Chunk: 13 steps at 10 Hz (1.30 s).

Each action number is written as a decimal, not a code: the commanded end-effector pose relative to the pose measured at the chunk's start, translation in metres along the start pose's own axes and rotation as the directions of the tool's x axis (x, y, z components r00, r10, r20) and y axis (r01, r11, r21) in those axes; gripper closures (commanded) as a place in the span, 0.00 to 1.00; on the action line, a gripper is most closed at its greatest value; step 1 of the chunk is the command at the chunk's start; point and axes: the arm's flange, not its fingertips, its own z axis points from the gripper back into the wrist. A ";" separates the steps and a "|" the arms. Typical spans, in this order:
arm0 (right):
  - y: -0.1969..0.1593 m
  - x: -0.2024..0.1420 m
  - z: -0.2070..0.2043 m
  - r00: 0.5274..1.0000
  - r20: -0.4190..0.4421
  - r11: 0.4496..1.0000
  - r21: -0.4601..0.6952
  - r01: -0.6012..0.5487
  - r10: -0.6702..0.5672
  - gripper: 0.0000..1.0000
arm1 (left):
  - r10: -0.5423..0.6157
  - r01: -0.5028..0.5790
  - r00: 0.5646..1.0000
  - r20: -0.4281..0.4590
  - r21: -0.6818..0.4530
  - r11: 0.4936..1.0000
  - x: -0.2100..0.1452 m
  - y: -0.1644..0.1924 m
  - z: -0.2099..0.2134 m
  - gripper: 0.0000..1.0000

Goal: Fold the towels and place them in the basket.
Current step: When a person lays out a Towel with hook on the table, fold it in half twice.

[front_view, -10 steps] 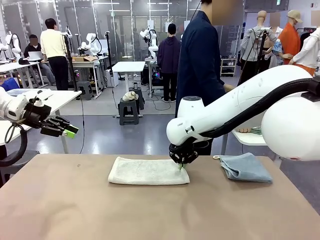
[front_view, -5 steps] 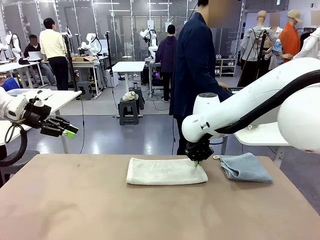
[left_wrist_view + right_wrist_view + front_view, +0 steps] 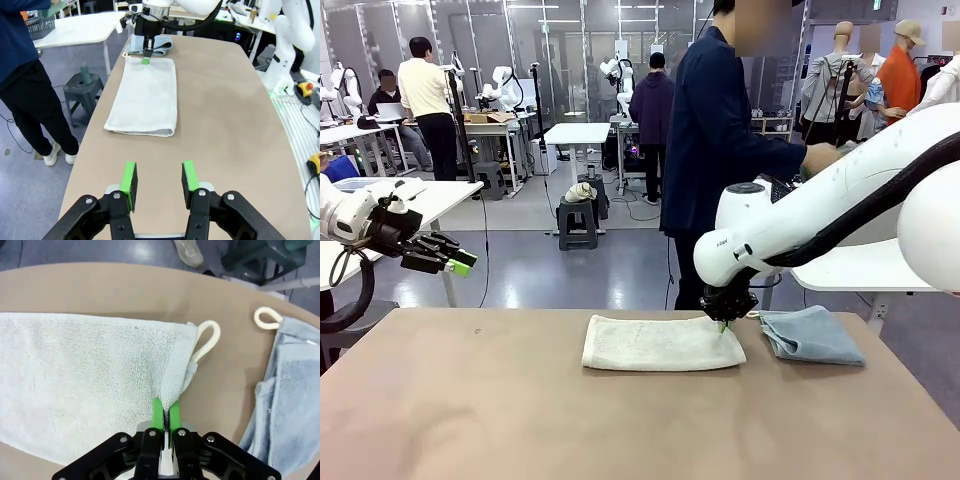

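We found the right gripper (image 3: 724, 322) pinched shut on the right edge of the cream towel (image 3: 660, 343), beside its loop (image 3: 207, 337). The towel lay centre frame in the front view, its long axis running left–right. The grey-blue towel (image 3: 812, 335) sat just right of it, apart, in the way of any pull that side. The left gripper (image 3: 455, 262) hung part-open and empty at far left — well away. A person (image 3: 720, 140) stood behind.
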 end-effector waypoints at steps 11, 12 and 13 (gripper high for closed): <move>0.208 0.019 0.112 0.981 -0.008 0.960 -0.205 0.190 -0.196 1.00 | -0.007 0.007 1.000 -0.007 -0.006 1.000 0.002 -0.001 0.000 0.52; 0.215 0.024 0.101 0.968 -0.020 0.950 -0.198 0.243 -0.252 1.00 | -0.007 0.007 1.000 -0.007 -0.006 1.000 0.002 -0.001 0.000 0.52; 0.224 0.028 0.091 0.952 -0.038 0.938 -0.187 0.293 -0.305 1.00 | -0.007 0.007 1.000 -0.007 -0.006 1.000 0.002 -0.001 0.000 0.52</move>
